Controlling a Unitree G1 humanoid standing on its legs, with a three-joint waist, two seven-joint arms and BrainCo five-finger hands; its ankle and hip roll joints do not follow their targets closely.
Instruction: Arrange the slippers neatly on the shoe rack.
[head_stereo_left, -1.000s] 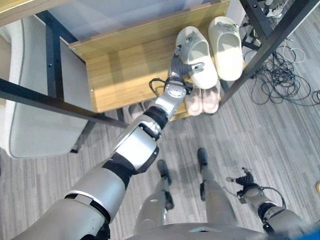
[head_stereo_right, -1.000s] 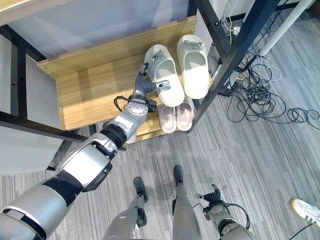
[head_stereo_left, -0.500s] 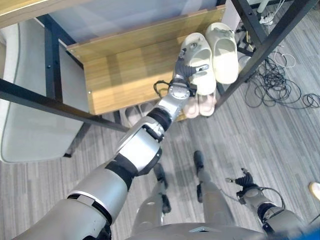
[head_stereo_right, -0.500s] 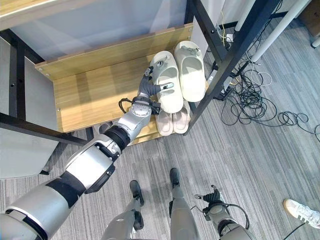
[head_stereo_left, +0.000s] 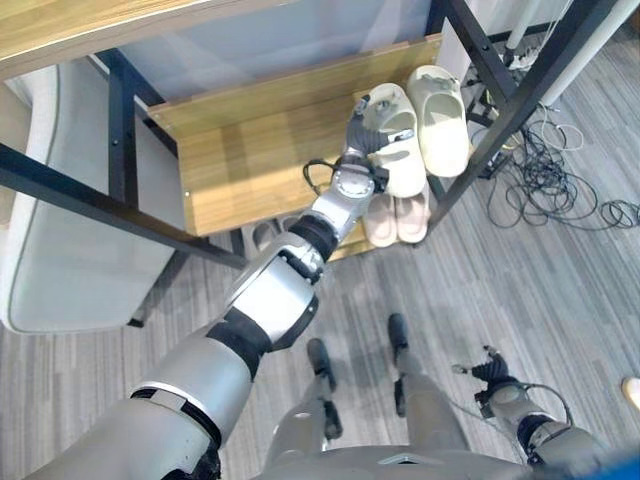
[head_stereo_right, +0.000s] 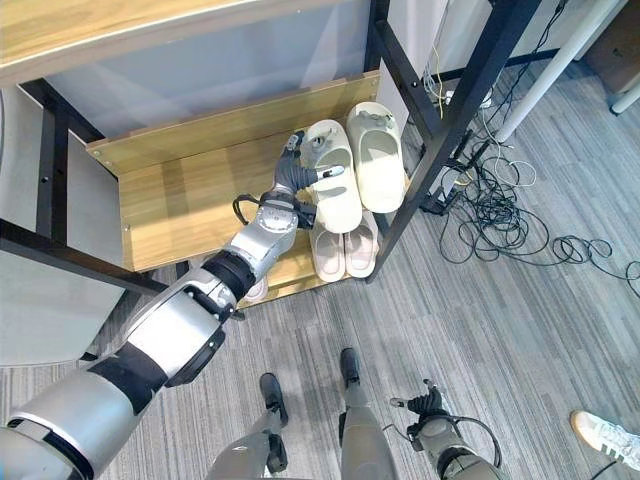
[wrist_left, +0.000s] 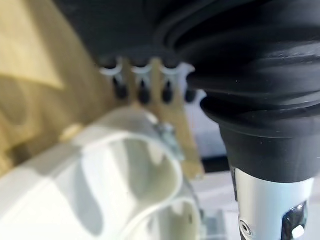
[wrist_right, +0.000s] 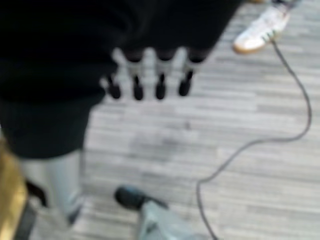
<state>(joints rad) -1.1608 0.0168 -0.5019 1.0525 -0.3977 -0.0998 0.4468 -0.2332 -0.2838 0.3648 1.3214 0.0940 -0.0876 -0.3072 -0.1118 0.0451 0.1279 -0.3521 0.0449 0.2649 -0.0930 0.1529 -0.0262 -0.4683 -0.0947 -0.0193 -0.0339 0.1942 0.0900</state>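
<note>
We see the left hand (head_stereo_right: 297, 176) reaching onto the wooden shelf (head_stereo_right: 180, 205) of the shoe rack (head_stereo_right: 430, 150). Its fingers lie along the near side of a cream slipper (head_stereo_right: 333, 185) and its thumb crosses the strap, so the hand is closed on that slipper; in the left wrist view the fingers (wrist_left: 142, 90) are fairly straight past the slipper's strap, tips towards the wood. The second cream slipper (head_stereo_right: 375, 155) lies just beside the held one, on the side away from the hand, the two parallel and touching or nearly so. Below the hand, on a lower board of the rack, we see a pair of pink slippers (head_stereo_right: 344, 248) side by side.

Against the picture of one second ago, the camera has shifted. The hand's grip on the slipper looks the same, and the held slipper now lies closer alongside its mate.

We count two cream slippers and two pink ones, and another pair partly hidden behind the left arm. The right hand (head_stereo_right: 428, 408) hangs low over the grey floor (head_stereo_right: 520, 330), fingers loosely spread and holding nothing. A person's shoe (head_stereo_right: 606, 430) shows near it.
</note>
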